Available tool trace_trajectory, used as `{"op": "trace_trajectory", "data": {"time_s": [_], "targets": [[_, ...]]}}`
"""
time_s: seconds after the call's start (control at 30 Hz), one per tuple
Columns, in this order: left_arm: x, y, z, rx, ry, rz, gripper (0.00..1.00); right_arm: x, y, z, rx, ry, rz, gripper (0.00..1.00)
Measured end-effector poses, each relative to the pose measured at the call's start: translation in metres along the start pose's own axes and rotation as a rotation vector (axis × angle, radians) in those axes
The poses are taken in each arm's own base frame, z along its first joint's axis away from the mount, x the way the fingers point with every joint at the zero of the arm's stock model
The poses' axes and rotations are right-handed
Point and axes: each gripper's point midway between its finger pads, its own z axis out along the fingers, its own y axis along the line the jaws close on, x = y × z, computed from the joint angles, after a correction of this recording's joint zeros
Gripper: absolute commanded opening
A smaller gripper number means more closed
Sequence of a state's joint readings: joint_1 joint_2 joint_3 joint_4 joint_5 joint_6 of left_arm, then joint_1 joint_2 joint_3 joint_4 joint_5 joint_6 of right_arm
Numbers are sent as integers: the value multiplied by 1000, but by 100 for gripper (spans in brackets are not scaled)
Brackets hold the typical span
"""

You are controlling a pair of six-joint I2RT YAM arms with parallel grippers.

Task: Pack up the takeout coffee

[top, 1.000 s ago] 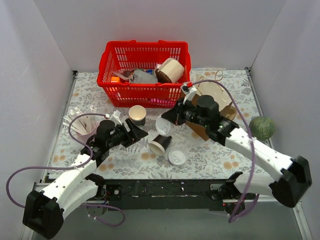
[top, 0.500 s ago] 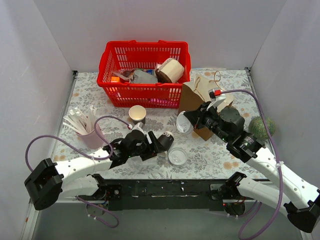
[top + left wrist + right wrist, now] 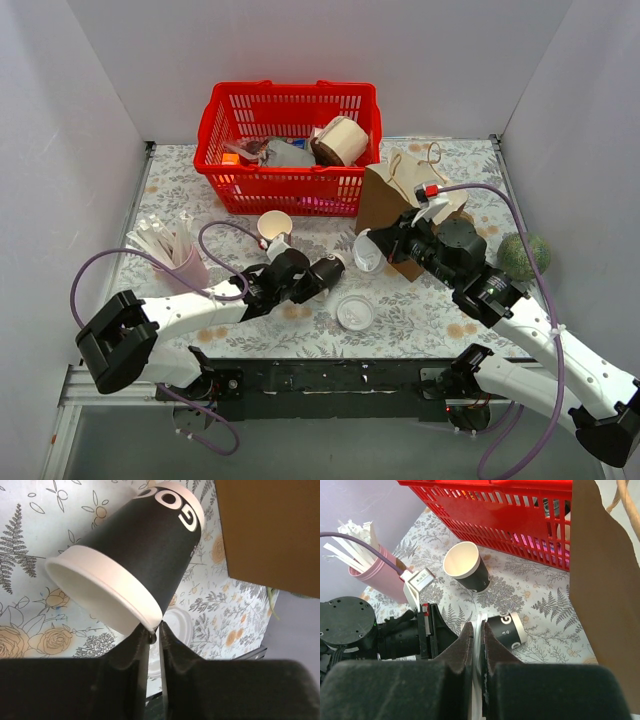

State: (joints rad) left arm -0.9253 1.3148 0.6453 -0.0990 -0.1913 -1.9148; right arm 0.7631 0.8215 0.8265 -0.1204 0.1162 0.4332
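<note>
Top external view: my left gripper (image 3: 155, 630) pinches the rim of the tipped cup (image 3: 330, 268); right gripper (image 3: 477, 627), at two o'clock, clamps a lid (image 3: 365, 250); I'd cap next.

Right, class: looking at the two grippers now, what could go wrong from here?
1. The left gripper pinches only the rim of the tipped cup; lifting could crush it or let it slip.
2. The right gripper holds a lid by its thin edge, so it might twist when pressed on.
</note>
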Motion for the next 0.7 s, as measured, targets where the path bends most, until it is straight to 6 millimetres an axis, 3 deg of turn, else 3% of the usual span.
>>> {"op": "trace_trajectory", "data": {"time_s": [0.3,0.53,0.7], "targets": [[-16,-8,-9,-74,-41,20,0,5,-1,0,-2,14,-15,1],[-21,-19,-40,-257,59,158,0,15,-6,-1,9,65,-52,1],[-10,8,-69,-431,202,275,0,23,-10,-1,24,116,-83,1]]}}
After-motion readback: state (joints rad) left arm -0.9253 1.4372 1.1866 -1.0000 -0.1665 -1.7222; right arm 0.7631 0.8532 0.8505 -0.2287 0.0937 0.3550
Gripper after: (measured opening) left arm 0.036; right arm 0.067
